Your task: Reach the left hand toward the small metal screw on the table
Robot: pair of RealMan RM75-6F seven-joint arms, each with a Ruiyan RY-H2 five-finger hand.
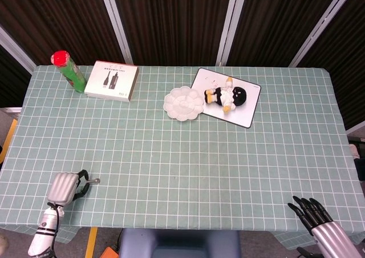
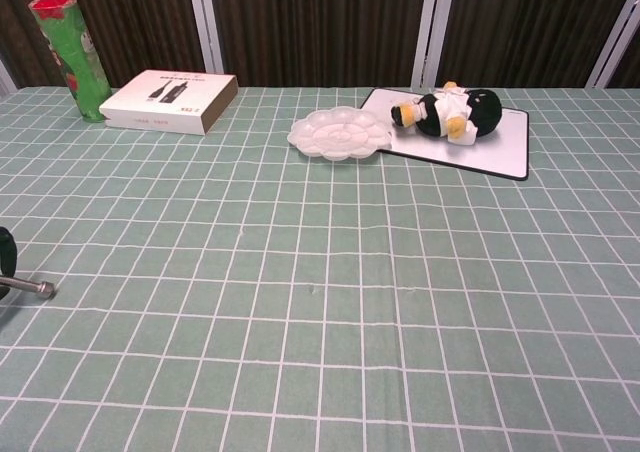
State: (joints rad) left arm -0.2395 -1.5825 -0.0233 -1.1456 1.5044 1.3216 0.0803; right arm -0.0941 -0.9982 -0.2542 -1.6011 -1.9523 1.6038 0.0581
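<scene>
The small metal screw [image 1: 93,180] lies level near the table's front left corner, its head pointing right. In the chest view the screw [image 2: 38,289] pokes in from the left edge. My left hand [image 1: 64,188] is right beside it, and its dark fingertips [image 1: 83,177] pinch the screw's left end. Only one dark fingertip [image 2: 5,251] of that hand shows in the chest view. My right hand [image 1: 312,211] hangs off the front right edge of the table, fingers spread and holding nothing.
At the back left stand a green can with a red lid [image 1: 67,68] and a white box [image 1: 112,80]. A white palette dish [image 1: 183,103] and a penguin plush [image 1: 227,96] on a whiteboard [image 1: 248,112] sit at the back centre.
</scene>
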